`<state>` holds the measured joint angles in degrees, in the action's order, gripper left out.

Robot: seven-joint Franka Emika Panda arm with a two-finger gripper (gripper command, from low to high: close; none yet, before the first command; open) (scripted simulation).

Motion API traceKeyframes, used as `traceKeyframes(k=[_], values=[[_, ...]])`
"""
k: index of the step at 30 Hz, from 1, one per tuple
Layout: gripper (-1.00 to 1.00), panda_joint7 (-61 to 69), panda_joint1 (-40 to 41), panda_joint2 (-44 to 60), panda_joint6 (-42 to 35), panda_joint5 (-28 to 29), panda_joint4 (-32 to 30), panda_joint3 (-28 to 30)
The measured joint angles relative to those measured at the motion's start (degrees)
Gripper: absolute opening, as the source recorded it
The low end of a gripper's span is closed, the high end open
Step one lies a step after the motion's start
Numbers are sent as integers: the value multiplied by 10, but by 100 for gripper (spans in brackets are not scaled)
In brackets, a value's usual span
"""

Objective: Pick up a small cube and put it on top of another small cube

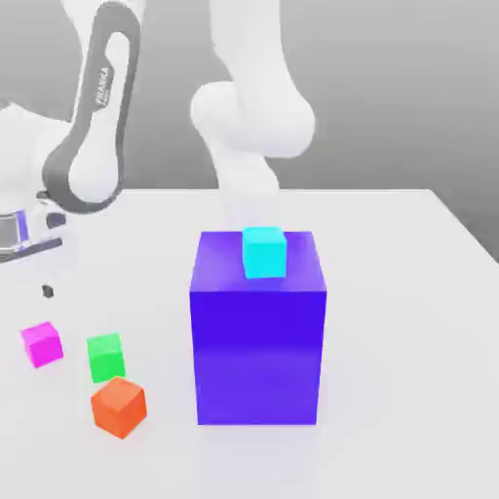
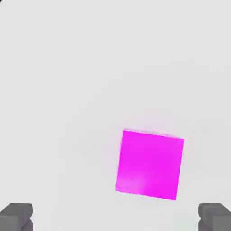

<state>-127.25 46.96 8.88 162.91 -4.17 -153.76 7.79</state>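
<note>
The small magenta cube rests on the white table near the exterior view's left edge. Just to its right sits the small green cube, a short gap apart. My gripper hovers above the magenta cube, open, its two dark fingertips far apart with nothing between them. In the exterior view one dark fingertip hangs a little above and behind the magenta cube, and the hand is partly cut off by the left edge.
An orange cube lies just in front of the green one. A tall blue block stands mid-table with a cyan cube on top. The white table stretches to the right.
</note>
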Motion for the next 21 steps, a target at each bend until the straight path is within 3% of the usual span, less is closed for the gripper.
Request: traceKeyframes(k=[4, 5, 12, 18, 21], values=[[0, 18, 27, 81, 64, -33, 14, -31], [-100, 21, 33, 100, 79, -37, 17, -39], [-100, 22, 36, 104, 84, -38, 18, -41], [-100, -12, 16, -5, -3, 8, -4, -12], [-100, 20, -4, -57, -29, 36, -30, -25]])
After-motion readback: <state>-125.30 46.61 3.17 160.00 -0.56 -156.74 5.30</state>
